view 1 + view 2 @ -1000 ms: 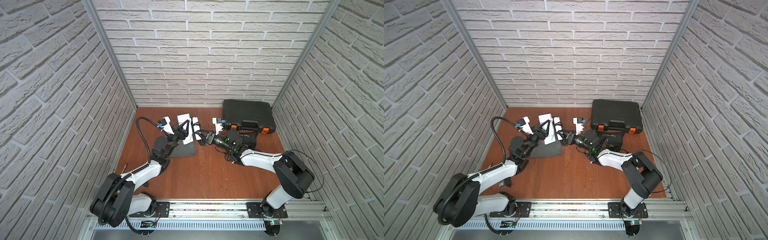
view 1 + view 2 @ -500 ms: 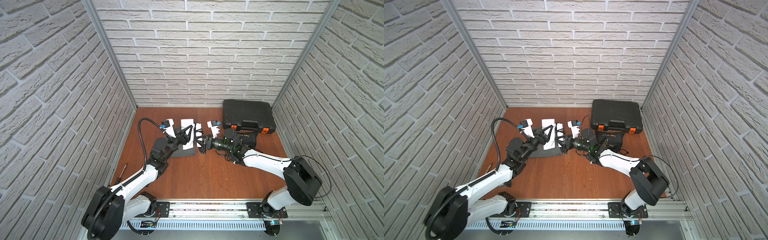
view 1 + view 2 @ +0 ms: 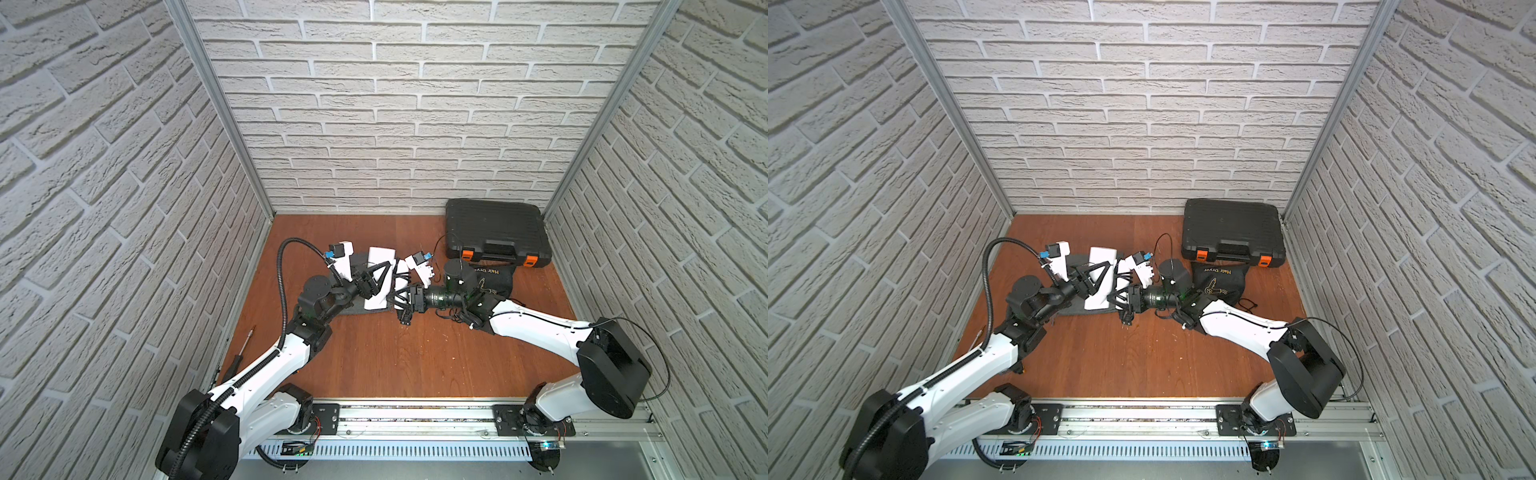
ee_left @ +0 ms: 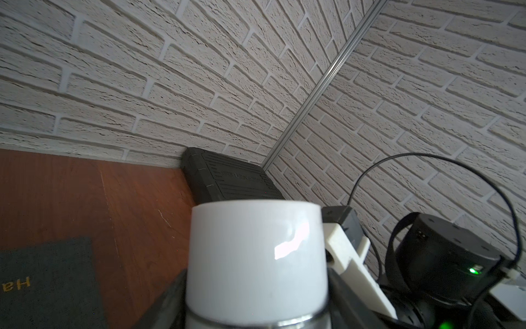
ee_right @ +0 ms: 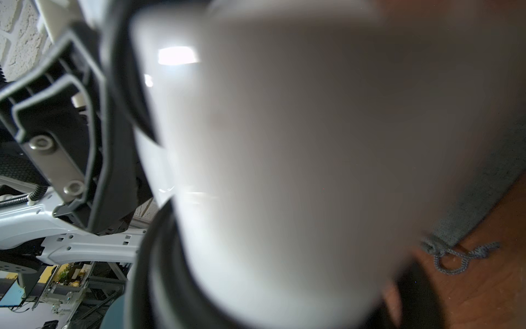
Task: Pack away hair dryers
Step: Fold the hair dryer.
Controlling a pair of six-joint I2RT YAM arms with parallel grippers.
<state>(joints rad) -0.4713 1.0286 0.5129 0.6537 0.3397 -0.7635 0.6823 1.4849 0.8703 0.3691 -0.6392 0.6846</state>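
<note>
The white hair dryer [image 3: 380, 255] was well left of the black case [image 3: 494, 228], its barrel clasped between the fingers of the left gripper [image 3: 380, 272]. We could not tell whether the right gripper [image 3: 400, 305], hard against it, had its fingers closed. The dark hair dryer [image 3: 459, 272] bag lay just before the case.

Robot lab cell — faux-brick wall panels [image 3: 415, 124], aluminium corner posts [image 3: 224, 108], mounting rail [image 3: 415, 415], wood-look tabletop [image 3: 395, 357]
</note>
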